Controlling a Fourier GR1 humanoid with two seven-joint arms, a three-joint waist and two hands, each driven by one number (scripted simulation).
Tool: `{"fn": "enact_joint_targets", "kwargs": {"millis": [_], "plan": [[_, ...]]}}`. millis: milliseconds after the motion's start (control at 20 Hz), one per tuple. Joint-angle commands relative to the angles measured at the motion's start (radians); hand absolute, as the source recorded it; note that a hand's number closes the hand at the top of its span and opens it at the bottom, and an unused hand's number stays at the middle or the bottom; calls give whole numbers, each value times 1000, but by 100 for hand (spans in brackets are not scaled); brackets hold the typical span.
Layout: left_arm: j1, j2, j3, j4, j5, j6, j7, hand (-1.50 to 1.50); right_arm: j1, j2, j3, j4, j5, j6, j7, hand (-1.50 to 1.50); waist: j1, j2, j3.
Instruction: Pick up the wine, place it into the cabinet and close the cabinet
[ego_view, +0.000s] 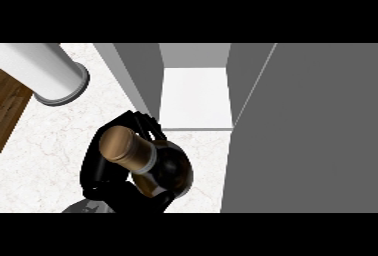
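We have the wine (131, 146) in the left hand (94, 167), fingers (142, 122) curled round it; placing into the cabinet (196, 99) and closing remain.

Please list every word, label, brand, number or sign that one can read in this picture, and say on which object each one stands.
None: no word, number or sign can be read anywhere.
The wine bottle, held in the hand, is seen from above, so any label on its side is hidden.
The cabinet and the counter carry no marking.
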Motion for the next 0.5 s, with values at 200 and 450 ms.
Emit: {"fn": "enact_joint_targets", "kwargs": {"millis": [200,450], "plan": [[-234,-25,-76,122,-14,216,56,150,-13,-5,-54,-44,-107,1,16,-150,-2,2,0],[-330,-26,-163,205,-35,363,54,150,48,5,-10,-107,-81,17,31,-150,-10,2,0]]}}
